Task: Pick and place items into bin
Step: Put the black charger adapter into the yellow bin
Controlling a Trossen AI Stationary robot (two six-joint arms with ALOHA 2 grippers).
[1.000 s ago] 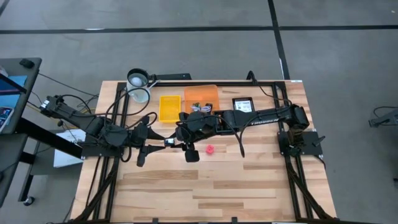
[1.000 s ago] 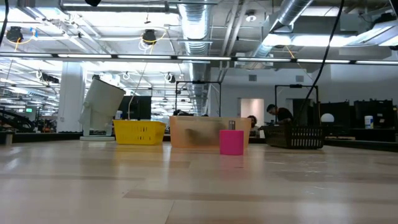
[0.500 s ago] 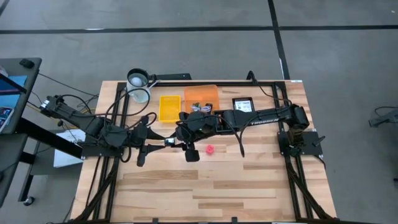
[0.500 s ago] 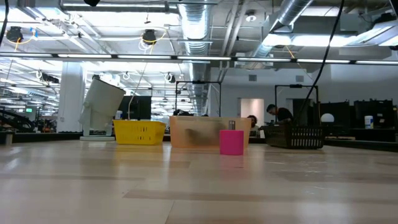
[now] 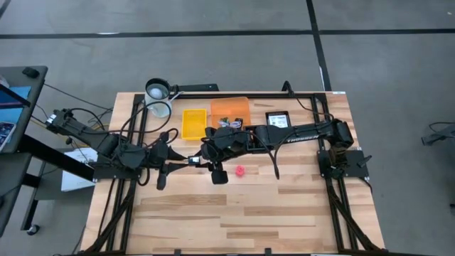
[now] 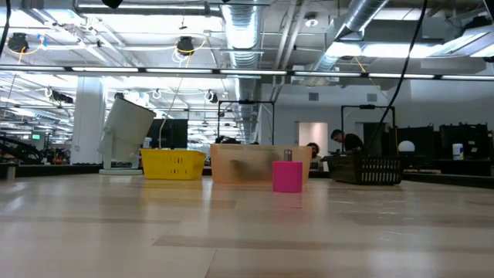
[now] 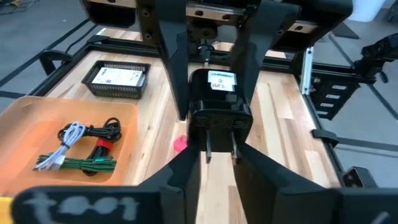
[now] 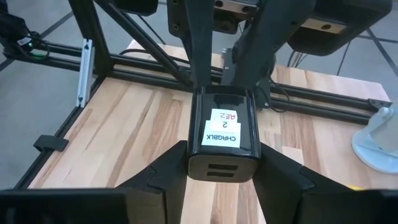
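Table [image 5: 234,220]: both arms meet over the middle, tip to tip.
Orange bin [image 5: 231,109]: on the far side of the meeting grippers, near, not touching. Black, green and white cables [image 7: 81,146] lie bundled inside it.
Yellow bin [image 5: 193,122]: next to the orange one, also just past the grippers.
Black mesh tray [image 7: 118,78]: back along the right arm from its gripper, with a white printed card in it.
Left gripper [image 7: 221,158]: narrow, fingers closing on either side of the black charger's prongs, as far as its wrist view shows.
Right gripper [image 8: 222,152]: clamped on the same charger from the opposite end, fingers flat on its sides, white label facing up.
So the charger hangs between the two grippers, off the table, outside every bin.
Pink piece [image 5: 240,171]: stands on the wood just beside the right gripper, on the side away from the bins, apart from everything.
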